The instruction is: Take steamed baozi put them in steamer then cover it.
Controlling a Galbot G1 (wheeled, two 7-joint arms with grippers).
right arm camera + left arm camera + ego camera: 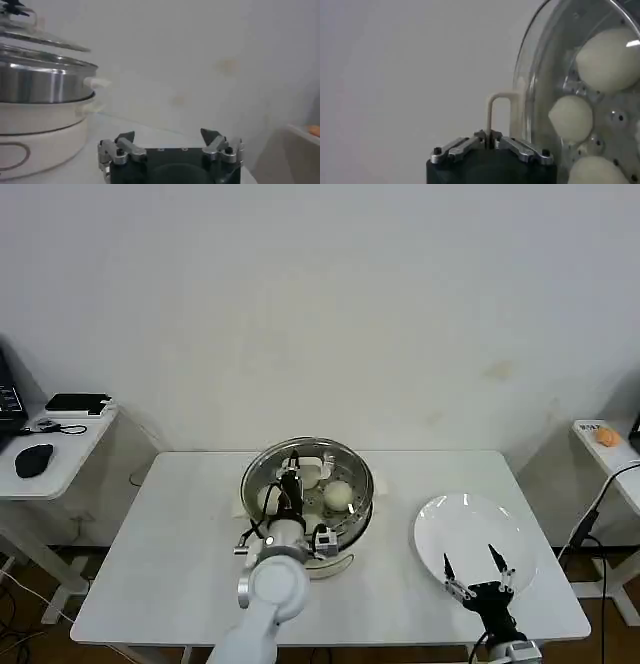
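No text, label, brand, number or sign can be read on anything in these three views.

White table [170,534] under my workspace, white plate [470,529] on its right side. Far left: side desk [60,446] with black mouse [34,459] and dark flat device [77,402]. Far right: shelf [600,446] holding orange item [607,437].

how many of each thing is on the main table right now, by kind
baozi, seen through the glass: 4
steamer: 1
cover, held by its handle in the left claw: 1
white plate, right claw open over it: 1
total: 7
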